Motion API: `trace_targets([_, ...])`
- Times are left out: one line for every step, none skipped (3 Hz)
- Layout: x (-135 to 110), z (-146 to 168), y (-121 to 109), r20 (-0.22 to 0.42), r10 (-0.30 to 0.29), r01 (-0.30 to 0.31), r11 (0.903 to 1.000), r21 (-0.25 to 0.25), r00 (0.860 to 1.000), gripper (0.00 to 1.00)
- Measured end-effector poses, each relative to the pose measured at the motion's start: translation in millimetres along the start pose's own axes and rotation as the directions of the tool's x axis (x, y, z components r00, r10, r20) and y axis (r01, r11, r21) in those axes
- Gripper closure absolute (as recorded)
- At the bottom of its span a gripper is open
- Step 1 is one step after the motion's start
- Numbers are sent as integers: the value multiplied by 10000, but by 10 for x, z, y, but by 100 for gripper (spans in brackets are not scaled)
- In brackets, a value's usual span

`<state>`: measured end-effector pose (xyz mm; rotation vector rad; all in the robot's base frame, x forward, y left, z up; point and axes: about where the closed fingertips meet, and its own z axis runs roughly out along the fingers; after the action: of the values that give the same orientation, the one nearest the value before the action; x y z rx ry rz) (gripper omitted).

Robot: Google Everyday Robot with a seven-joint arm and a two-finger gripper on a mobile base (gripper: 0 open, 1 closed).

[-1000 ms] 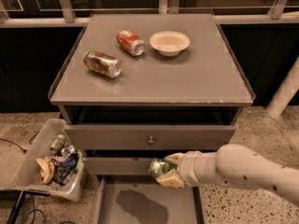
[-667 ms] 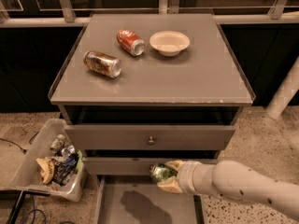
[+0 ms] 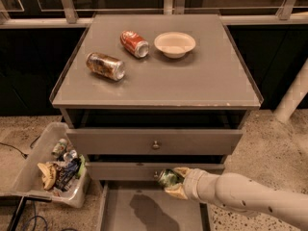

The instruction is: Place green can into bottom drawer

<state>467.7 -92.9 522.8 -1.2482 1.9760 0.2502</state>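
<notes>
The green can is held in my gripper, which is shut on it just in front of the middle drawer and above the back of the bottom drawer. The bottom drawer is pulled out, a wide shallow grey tray with a dark shadow on its floor. My pale arm comes in from the lower right.
On the cabinet top lie a red can, a gold-brown can and a white bowl. The two upper drawers have small round knobs. A clear bin of trash stands on the floor at the left.
My arm has drawn back toward the lower right and sunk a little, keeping the green can in the gripper over the back of the open bottom drawer.
</notes>
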Motion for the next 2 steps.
trace_targets([83, 173, 82, 351, 99, -86, 9992, -383, 9993, 100])
trace_targets([294, 471, 103, 1144, 43, 33, 9978, -666, 9934, 100])
